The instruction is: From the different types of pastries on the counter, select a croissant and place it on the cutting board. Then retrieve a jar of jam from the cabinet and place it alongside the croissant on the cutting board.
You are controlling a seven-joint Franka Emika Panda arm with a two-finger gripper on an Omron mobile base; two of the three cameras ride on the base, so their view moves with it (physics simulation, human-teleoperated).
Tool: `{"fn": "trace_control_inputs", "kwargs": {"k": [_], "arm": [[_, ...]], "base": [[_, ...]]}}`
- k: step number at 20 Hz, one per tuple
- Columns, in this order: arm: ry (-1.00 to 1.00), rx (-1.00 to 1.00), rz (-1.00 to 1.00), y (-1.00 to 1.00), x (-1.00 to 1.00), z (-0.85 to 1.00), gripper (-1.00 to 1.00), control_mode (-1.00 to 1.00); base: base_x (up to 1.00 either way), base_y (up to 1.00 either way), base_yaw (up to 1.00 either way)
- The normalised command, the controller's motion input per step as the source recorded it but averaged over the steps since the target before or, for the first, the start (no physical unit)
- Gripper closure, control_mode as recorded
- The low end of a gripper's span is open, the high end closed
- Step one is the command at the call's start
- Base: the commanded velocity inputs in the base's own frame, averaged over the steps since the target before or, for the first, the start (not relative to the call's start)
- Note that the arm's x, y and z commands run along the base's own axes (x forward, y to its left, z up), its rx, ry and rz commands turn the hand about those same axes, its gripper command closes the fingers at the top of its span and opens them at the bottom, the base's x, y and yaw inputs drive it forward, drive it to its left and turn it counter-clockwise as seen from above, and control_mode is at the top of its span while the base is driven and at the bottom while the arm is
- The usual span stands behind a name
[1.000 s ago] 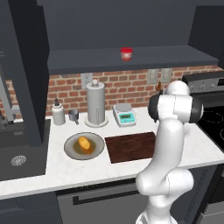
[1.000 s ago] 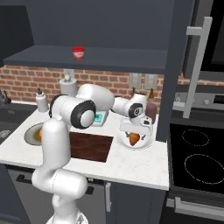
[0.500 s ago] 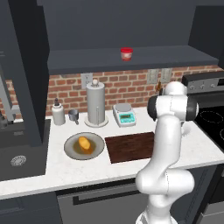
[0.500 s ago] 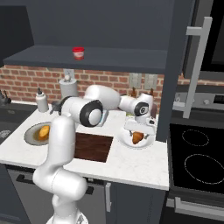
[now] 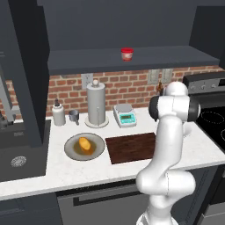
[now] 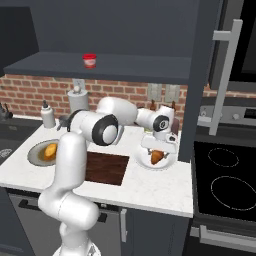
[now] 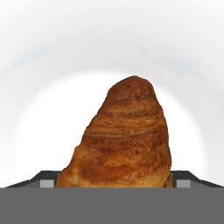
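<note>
On a small white plate [image 6: 142, 161] right of the cutting board [image 6: 107, 167] lies the croissant [image 6: 157, 157], brown and tapered. My gripper [image 6: 158, 151] points down over it. In the hand view the croissant [image 7: 127, 140] sits between the two dark fingertips [image 7: 48, 181], which press against its sides. From the left base view the cutting board [image 5: 132, 147] is bare. The jar of jam [image 5: 127, 54], with its red lid, stands on the cabinet shelf [image 5: 88, 59]; the right base view shows the same jar [image 6: 89, 61]. An orange-yellow bun [image 5: 85, 144] rests on a grey plate [image 5: 72, 149].
A paper towel holder [image 5: 96, 105], a small scale [image 5: 125, 117], a cup and a white bottle [image 5: 58, 113] stand along the brick wall. A sink [image 5: 17, 160] lies at the left of the counter [image 5: 88, 169]. A black stovetop [image 6: 225, 175] is at the right.
The hand has settled over the white plate, and its fingers have drawn in from wide open onto the croissant's sides. The croissant still lies on the plate.
</note>
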Motion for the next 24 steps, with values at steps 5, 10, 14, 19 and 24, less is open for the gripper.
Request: {"fn": "trace_control_inputs", "kwargs": {"k": [5,10,14,19,24], "arm": [[0.07,-0.05,0.0,0.32,-0.03,0.5,1.0,-1.0],[0.04,-0.03,0.06,0.35,-0.29,0.8,1.0,-1.0],[0.09,-0.04,0.05,0.45,-0.64,0.62,1.0,-1.0],[0.09,-0.01,0.05,0.36,-0.79,0.24,1.0,-1.0],[0.08,-0.01,0.07,0.56,-0.74,0.01,1.0,-1.0]], "base": [[0.0,0.0,0.0],[0.0,0.0,0.0],[0.0,0.0,0.0],[0.0,0.0,0.0],[0.0,0.0,0.0]]}}
